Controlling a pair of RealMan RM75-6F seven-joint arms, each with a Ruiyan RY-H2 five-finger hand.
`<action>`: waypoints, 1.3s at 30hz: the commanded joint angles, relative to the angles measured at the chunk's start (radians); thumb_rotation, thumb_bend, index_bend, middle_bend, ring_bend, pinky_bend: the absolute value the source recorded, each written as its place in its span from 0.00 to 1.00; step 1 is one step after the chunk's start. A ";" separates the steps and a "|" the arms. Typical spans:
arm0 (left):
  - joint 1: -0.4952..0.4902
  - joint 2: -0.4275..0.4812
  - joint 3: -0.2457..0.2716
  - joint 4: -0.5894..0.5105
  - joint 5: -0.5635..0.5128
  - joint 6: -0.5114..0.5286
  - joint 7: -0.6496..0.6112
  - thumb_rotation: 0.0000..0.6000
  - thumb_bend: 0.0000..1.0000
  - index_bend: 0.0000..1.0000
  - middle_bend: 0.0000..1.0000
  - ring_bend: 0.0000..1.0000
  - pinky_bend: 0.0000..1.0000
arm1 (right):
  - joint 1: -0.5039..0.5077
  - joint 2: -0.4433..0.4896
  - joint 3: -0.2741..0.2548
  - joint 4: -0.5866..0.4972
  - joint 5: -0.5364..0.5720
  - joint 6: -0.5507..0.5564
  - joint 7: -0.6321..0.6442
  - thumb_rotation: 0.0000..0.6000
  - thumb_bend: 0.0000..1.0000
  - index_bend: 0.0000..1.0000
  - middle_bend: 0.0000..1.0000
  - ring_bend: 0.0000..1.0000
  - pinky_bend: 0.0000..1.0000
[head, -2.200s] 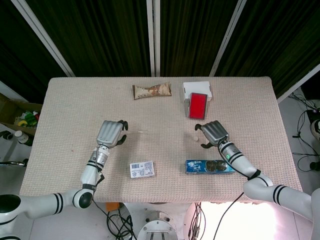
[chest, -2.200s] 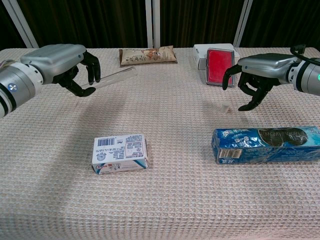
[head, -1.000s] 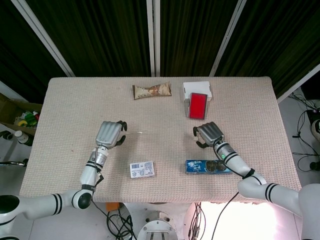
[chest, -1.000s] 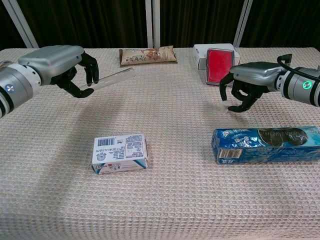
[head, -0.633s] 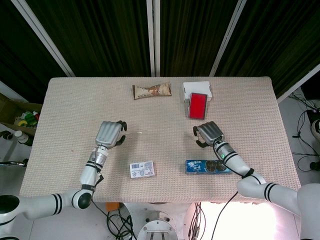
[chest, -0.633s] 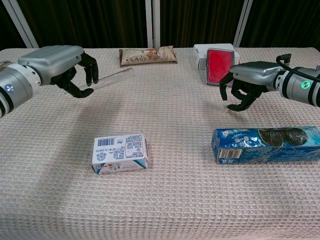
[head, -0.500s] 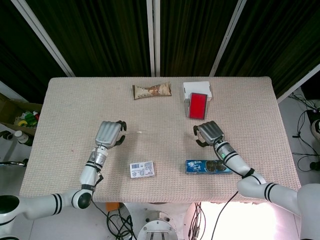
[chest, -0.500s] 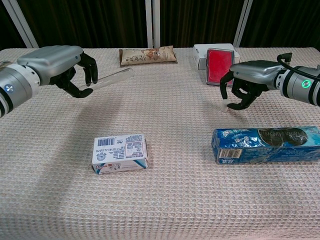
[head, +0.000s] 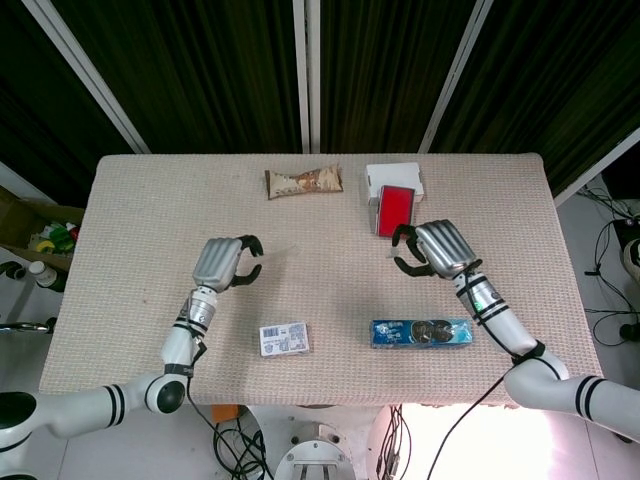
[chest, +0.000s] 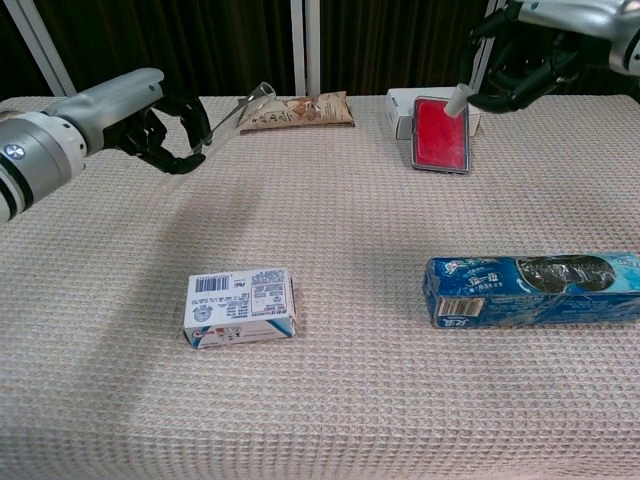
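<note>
My left hand (head: 222, 262) (chest: 150, 118) is raised over the left half of the table and grips a clear plastic tube (chest: 240, 115). The tube's open end slants up and to the right. My right hand (head: 440, 248) (chest: 530, 50) is lifted high above the right side. It pinches a small white cap (chest: 456, 101), which hangs over the red case (chest: 441, 133) in the chest view. The cap is too small to make out in the head view.
On the woven tablecloth (head: 140, 220) lie a white barcoded carton (head: 284, 338) (chest: 240, 307), a blue cookie pack (head: 421, 332) (chest: 530, 288) and a brown snack bag (head: 304, 181) (chest: 297, 110). The red case (head: 395, 208) leans on a white box (head: 393, 174).
My right hand closed on the small white cap on the cloth and lifted it up and away from the cookie pack. My left hand rose a little and tilted the tube upward.
</note>
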 joint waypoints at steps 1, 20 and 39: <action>-0.005 -0.038 -0.024 0.032 0.035 -0.024 -0.116 1.00 0.48 0.68 0.63 0.86 1.00 | 0.008 0.047 0.039 -0.071 -0.018 0.008 0.054 1.00 0.52 0.78 0.91 0.95 1.00; -0.030 -0.153 -0.027 0.141 0.127 0.001 -0.266 1.00 0.48 0.68 0.63 0.86 1.00 | 0.129 -0.032 0.078 -0.083 0.027 -0.057 -0.002 1.00 0.54 0.79 0.92 0.96 1.00; -0.037 -0.145 -0.032 0.102 0.125 -0.004 -0.236 1.00 0.48 0.68 0.63 0.86 1.00 | 0.173 -0.068 0.072 -0.078 0.053 -0.064 -0.059 1.00 0.54 0.79 0.92 0.96 1.00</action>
